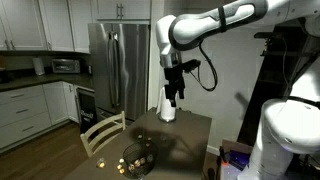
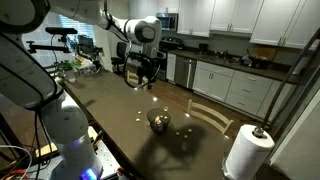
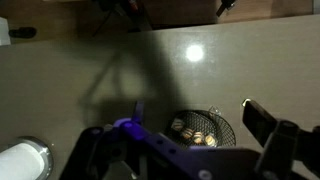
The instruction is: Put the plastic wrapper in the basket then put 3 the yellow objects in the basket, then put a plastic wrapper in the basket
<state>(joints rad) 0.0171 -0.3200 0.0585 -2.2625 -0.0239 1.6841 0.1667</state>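
Note:
The dark round basket (image 3: 222,140) sits on the dark table in the wrist view, below and between my fingers. Several small yellow objects (image 3: 190,133) lie inside it. The basket also shows in both exterior views (image 1: 137,157) (image 2: 158,119). My gripper (image 3: 193,105) is open and empty, held high above the table (image 1: 174,97) (image 2: 143,72). A few small pale bits (image 2: 155,102) lie on the table beyond the basket. I cannot make out any plastic wrapper clearly.
A white paper towel roll (image 2: 245,150) stands at one end of the table (image 1: 168,112) (image 3: 22,160). A wooden chair (image 1: 100,132) stands at the table's side. Kitchen cabinets and a steel fridge (image 1: 112,65) are behind.

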